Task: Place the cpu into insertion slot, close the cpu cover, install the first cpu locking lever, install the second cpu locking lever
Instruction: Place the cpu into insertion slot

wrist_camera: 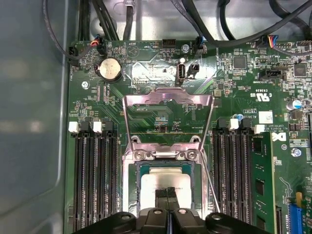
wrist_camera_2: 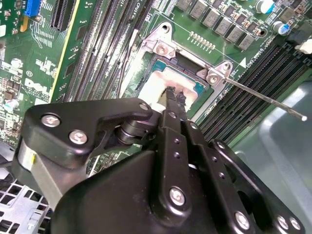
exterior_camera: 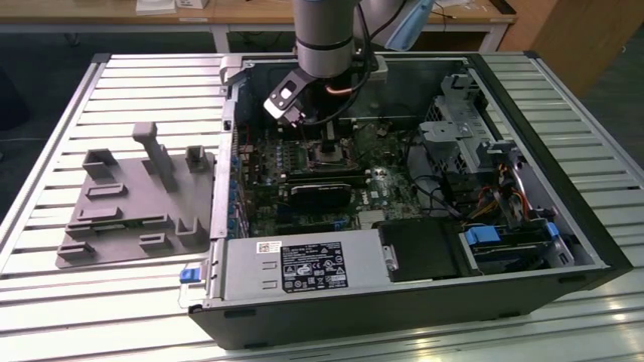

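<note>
Reading gripper [wrist_camera: 168, 194] as pinched narrow, tips straight over cpu [wrist_camera: 157, 181] centre; contact unclear. Seeing cpu flat inside insertion slot [wrist_camera: 128, 181]. Noting cpu cover [wrist_camera: 168, 97] raised open, hinged on the slot edge opposite the fingers, long edge across them. Tight room: memory slots [wrist_camera: 92, 180] flanking both sides, locking lever [wrist_camera_2: 263, 97] just beside, green motherboard [wrist_camera: 234, 97] underneath.

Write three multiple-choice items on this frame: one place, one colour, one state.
1. Where does the cpu lie? A in the insertion slot; B on the grey stand; C on the power supply.
2. The motherboard is: A red; B green; C white.
3. The cpu cover is: A shut over the chip; B swung open; C missing.
Key: 1 A, its pale top sits inside the socket rim under the gripper; 2 B, green around the socket; 3 B, the frame stands clear of the socket.
</note>
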Action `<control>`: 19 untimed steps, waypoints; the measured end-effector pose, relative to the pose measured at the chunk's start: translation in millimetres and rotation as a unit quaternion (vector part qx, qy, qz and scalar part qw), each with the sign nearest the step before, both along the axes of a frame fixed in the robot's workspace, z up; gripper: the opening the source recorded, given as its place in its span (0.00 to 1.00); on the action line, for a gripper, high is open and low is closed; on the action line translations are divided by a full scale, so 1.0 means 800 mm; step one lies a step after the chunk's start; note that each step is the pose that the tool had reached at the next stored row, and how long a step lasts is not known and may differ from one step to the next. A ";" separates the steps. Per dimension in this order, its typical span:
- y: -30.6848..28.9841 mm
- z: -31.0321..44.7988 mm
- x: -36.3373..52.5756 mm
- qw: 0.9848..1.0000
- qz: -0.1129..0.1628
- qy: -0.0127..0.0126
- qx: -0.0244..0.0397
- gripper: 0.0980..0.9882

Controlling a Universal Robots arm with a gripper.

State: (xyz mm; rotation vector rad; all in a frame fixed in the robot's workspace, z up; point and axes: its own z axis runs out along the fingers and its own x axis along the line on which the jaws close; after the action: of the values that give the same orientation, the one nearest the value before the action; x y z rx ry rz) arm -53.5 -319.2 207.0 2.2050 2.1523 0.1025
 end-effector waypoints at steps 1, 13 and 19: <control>0.0000 0.0003 0.000 1.000 0.000 0.000 0.000 0.03; -0.0001 0.0016 0.007 1.000 0.000 0.000 0.000 0.01; 0.0000 0.0087 0.007 1.000 0.000 0.000 0.000 0.01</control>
State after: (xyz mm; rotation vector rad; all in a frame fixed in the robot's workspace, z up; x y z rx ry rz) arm -48.0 -319.2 213.9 2.2044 2.1519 0.1030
